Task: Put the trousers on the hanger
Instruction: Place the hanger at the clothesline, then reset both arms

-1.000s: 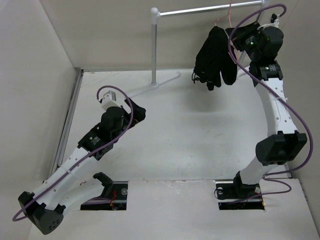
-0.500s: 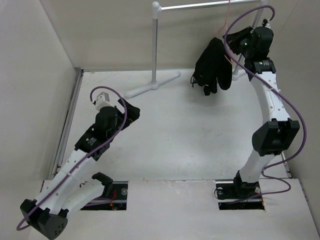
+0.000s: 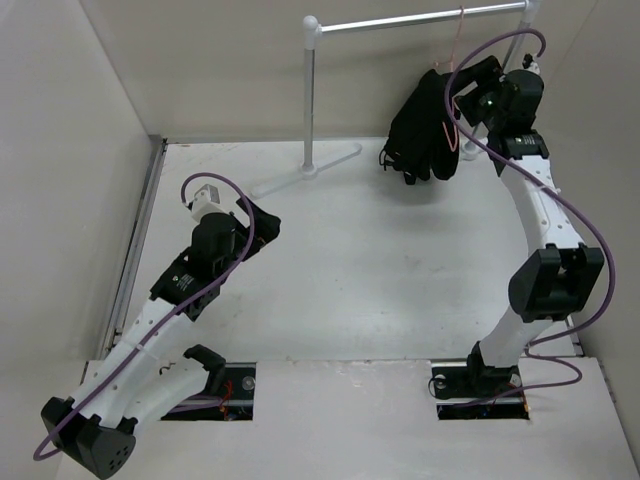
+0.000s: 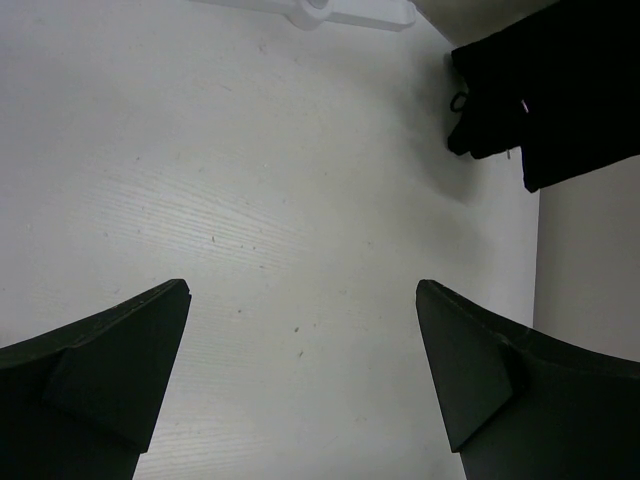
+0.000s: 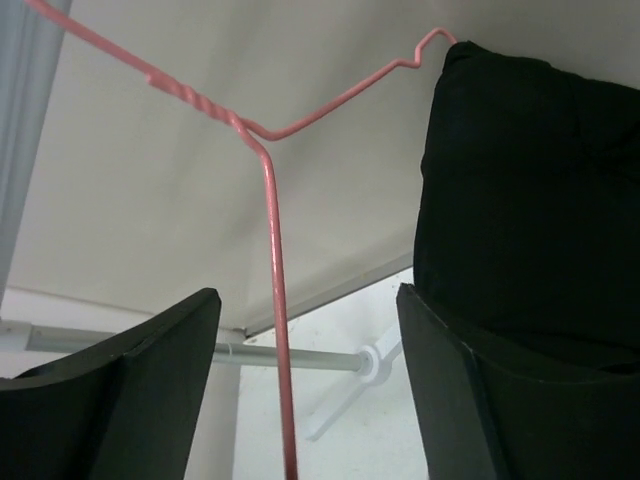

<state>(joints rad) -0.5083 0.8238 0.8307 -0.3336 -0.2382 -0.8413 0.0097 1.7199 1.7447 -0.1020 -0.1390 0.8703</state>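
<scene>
Where the white-and-grey garment rail (image 3: 420, 20) spans the far right of the room, the pink hanger (image 5: 272, 250) hangs from its bar by the hook. The black trousers (image 3: 425, 125) are draped over the hanger in a dark bunch below the bar. Whether their lowest folds touch the table under the rail cannot be told.

The right gripper (image 5: 308, 292) is raised just below the rail's bar, right beside the trousers. Its jaws stand apart, with the hanger's thin wire running down between them and touching neither finger, so it has hold of nothing.

The left gripper (image 4: 302, 288) is held well above the table (image 3: 380, 270), well apart from the rail, on the near left side of its post (image 3: 311, 90). Its jaws are spread wide and hold nothing.

The table is white, faintly grained and lightly speckled, and the rail's white foot (image 3: 300, 175) rests on it at the far edge. A plain pale wall (image 3: 200, 60) rises behind the rail, and another (image 3: 60, 150) closes the side well left of the rail's post.
</scene>
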